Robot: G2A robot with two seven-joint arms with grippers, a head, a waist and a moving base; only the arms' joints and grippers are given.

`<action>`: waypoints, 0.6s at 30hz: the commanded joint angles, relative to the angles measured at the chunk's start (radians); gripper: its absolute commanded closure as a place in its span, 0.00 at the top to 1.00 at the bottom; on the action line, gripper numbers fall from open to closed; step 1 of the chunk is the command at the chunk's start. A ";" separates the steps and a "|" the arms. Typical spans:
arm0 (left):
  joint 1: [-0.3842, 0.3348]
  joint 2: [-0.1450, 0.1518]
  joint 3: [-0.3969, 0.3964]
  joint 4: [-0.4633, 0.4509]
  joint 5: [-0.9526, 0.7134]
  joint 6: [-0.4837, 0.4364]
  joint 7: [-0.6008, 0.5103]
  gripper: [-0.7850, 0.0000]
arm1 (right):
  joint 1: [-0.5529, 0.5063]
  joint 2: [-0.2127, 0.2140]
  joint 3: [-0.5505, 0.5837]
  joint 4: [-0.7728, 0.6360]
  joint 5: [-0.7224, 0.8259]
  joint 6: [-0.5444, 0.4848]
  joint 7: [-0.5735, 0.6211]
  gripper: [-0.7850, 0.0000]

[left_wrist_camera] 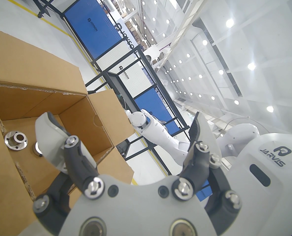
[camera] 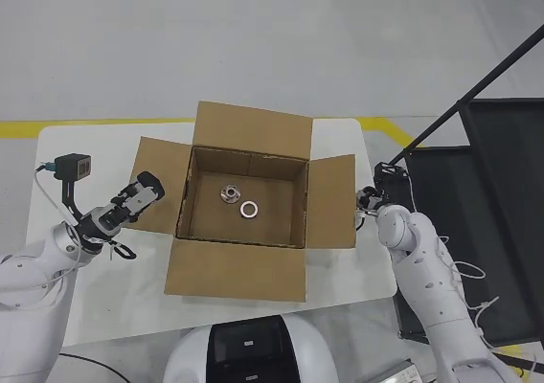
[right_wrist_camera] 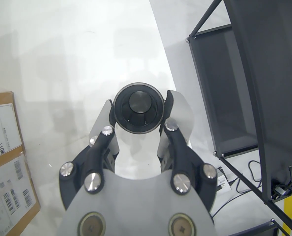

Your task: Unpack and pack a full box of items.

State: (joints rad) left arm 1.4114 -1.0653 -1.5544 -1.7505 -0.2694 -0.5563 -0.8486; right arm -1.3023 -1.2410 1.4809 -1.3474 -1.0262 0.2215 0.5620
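An open cardboard box (camera: 250, 163) stands in the middle of the white table (camera: 90, 153) with its flaps spread out. On the box floor lie a metal flanged hub (camera: 228, 194) and a metal ring (camera: 249, 208); the hub (left_wrist_camera: 15, 140) shows past a finger in the left wrist view. My left gripper (camera: 147, 191) hangs open beside the box's left flap, nothing between its fingers (left_wrist_camera: 53, 133). My right gripper (right_wrist_camera: 139, 104) is over the table beyond the box's right flap, shut on a black round cylindrical part (right_wrist_camera: 139, 108).
A dark metal rack (camera: 502, 182) stands right of the table, close to my right arm. A yellow floor line (camera: 80, 124) runs behind the table. The right box flap (right_wrist_camera: 3, 148) carries labels. Bare table lies left and right of the box.
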 commanded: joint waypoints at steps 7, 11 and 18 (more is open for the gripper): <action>0.000 0.000 0.000 0.000 0.000 0.000 0.000 1.00 | -0.104 0.003 0.016 -0.132 0.008 -0.027 -0.052 0.00; 0.000 0.000 0.000 0.000 0.000 0.000 0.000 1.00 | -0.158 0.004 0.034 -0.224 0.002 -0.029 -0.104 0.00; 0.000 0.000 0.000 0.000 0.000 0.000 0.000 1.00 | -0.328 0.007 0.091 -0.506 -0.045 0.031 -0.184 0.00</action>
State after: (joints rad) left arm 1.4114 -1.0653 -1.5544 -1.7505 -0.2694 -0.5563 -0.8486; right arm -1.6029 -1.2333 1.5658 -1.8100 -1.0687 0.2445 0.3891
